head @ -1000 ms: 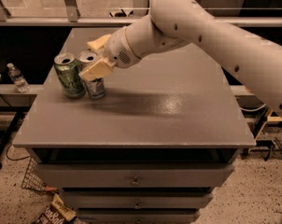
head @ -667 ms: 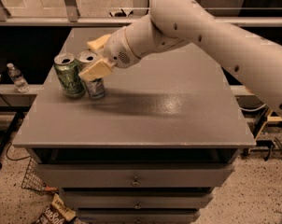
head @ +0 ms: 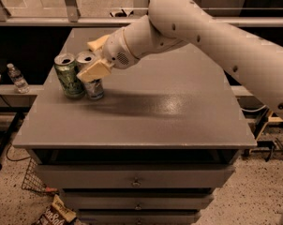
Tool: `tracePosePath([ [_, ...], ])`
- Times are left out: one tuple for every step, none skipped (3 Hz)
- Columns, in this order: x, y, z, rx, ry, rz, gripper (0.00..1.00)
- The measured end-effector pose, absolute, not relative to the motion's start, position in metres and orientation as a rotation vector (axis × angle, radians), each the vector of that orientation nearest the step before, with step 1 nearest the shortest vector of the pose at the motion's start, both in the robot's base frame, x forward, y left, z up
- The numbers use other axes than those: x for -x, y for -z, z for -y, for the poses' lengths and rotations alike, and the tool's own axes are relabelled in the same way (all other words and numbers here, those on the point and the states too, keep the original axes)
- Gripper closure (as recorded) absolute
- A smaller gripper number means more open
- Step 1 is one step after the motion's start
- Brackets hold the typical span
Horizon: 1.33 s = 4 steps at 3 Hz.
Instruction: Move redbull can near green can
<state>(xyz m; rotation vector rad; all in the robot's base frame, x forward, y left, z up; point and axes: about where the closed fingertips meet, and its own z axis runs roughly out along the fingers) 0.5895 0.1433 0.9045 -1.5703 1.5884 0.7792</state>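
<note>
The redbull can (head: 93, 89) stands upright on the grey table (head: 169, 107) at its left side. It is right beside the green can (head: 69, 78), almost touching it. My gripper (head: 95, 56) reaches in from the right and straddles the top of the redbull can. One cream finger (head: 95, 70) is in front of the can and the other is behind it. The jaws stand wider than the can, so the gripper is open. The front finger hides the can's upper body.
The table is the top of a drawer cabinet (head: 132, 182). A plastic water bottle (head: 16, 78) stands on a lower ledge at the left. A snack bag (head: 55, 214) and a wire basket (head: 36, 179) lie on the floor at the lower left.
</note>
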Motion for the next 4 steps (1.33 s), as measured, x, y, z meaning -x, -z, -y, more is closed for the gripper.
tracePosePath([
  [-0.588, -0.904, -0.145, 1.574, -0.781, -1.586, 0.13],
  [-0.589, -0.908, -0.131, 1.556, -0.743, -1.601, 0.00],
  [-0.591, -0.912, -0.093, 1.507, -0.675, -1.647, 0.00],
  [-0.593, -0.908, -0.031, 1.411, -0.617, -1.721, 0.00],
])
